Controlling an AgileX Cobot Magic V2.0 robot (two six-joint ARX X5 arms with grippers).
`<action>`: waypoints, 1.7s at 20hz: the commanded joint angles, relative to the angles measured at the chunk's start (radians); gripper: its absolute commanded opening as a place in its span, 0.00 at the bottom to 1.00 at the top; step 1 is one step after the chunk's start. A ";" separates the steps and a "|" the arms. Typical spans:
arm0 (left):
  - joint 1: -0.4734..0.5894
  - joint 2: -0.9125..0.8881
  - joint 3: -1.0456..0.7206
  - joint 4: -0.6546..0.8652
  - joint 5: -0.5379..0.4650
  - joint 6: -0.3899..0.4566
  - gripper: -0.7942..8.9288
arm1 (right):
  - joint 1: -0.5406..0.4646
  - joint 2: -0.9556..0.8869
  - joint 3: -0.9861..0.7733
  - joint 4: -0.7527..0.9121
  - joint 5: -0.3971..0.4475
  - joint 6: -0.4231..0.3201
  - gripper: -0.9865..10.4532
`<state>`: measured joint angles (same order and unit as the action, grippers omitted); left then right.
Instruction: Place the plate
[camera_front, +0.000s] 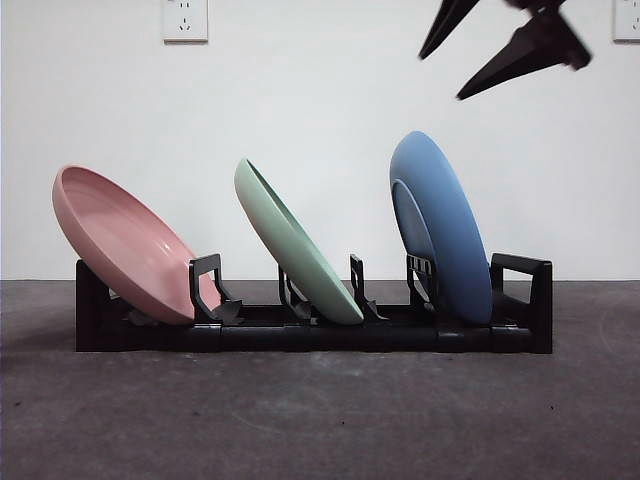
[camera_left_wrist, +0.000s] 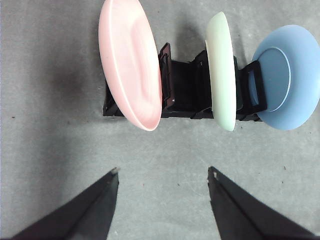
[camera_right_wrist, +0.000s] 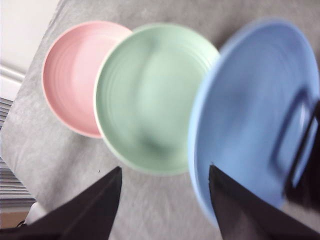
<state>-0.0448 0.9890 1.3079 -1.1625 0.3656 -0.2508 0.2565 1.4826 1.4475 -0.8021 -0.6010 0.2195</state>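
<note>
wall (camera_front: 300, 100): plain white | sockets (camera_front: 185, 19): two, high up | table (camera_front: 300, 420): grey, matte

Front view: low, at table height, level across the table, near the black rack (camera_front: 300, 325), seen side-on. Left wrist view: high, facing down at the rack's long side, farther off. Right wrist view: close, blurred, along the rack from the blue plate (camera_right_wrist: 250, 120) end. All three share pink plate (camera_front: 125, 245), green plate (camera_front: 295, 245), blue plate.
</note>
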 joint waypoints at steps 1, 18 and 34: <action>-0.003 0.007 0.022 0.012 0.002 0.011 0.37 | 0.011 0.074 0.055 0.017 0.001 -0.023 0.28; -0.003 0.008 0.022 0.034 0.001 0.011 0.37 | 0.048 0.200 0.071 0.043 0.006 -0.034 0.09; -0.003 0.008 0.022 0.033 0.001 0.031 0.37 | 0.150 -0.283 0.043 -0.054 -0.044 -0.101 0.09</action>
<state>-0.0456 0.9890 1.3079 -1.1336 0.3656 -0.2367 0.4004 1.1954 1.4807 -0.8646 -0.6464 0.1471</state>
